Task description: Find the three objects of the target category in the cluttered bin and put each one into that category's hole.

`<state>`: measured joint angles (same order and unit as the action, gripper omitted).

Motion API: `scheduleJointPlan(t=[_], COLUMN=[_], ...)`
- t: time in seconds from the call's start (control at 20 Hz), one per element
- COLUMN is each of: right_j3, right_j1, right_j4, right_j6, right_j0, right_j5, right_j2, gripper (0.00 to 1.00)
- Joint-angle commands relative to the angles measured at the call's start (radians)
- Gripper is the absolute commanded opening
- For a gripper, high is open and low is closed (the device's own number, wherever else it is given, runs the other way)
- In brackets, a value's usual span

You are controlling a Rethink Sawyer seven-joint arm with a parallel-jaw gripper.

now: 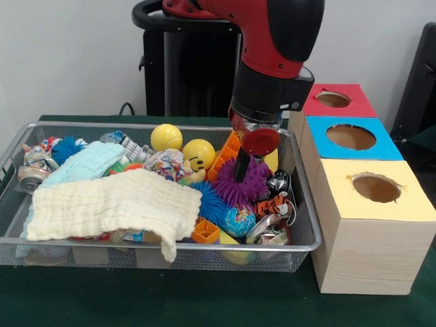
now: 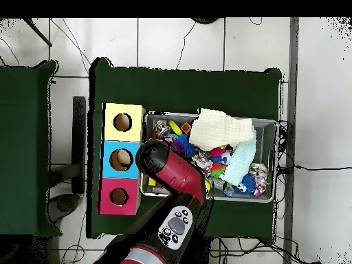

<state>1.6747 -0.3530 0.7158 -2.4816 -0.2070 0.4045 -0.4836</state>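
Observation:
The wire mesh bin (image 1: 163,242) is full of clutter; it also shows in the overhead view (image 2: 273,124). The orange black-striped tiger (image 1: 276,203) lies near the bin's right end, partly buried beside a silver wrapper. My gripper (image 1: 241,169) reaches down into a purple spiky puffer ball (image 1: 244,185), just up and left of the tiger. I cannot tell if it holds anything. The duck and bear are hidden. The red box's hole (image 1: 333,99) is farthest back, right of the bin; it also shows in the overhead view (image 2: 119,196). My arm covers the gripper from above.
A blue box (image 1: 351,137) and a yellow box (image 1: 376,187) stand in line with the red one. A cream cloth (image 1: 109,208) and a light blue cloth (image 1: 85,163) cover the bin's left half. Two yellow balls (image 1: 167,137), a blue spiky ball (image 1: 208,201) and orange blocks (image 1: 228,153) lie around.

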Motion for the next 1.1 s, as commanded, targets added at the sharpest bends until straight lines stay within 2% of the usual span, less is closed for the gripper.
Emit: scheduleJointPlan(t=[0.05, 0.45, 0.75, 0.95, 1.1], right_j3=[-0.049, -0.057, -0.07, -0.081, -0.099], right_j1=[0.054, -0.003, -0.072, -0.072, -0.066], right_j4=[-0.034, -0.077, -0.146, -0.195, -0.253], right_j6=[-0.177, -0.151, -0.139, -0.13, -0.111], right_j0=[0.02, 0.017, 0.008, -0.013, -0.04], right_j5=[0.122, 0.235, 0.363, 0.349, 0.301], right_j2=[0.054, 0.021, -0.041, -0.097, -0.171], gripper=[0.0, 0.0, 0.0, 0.0, 0.0])
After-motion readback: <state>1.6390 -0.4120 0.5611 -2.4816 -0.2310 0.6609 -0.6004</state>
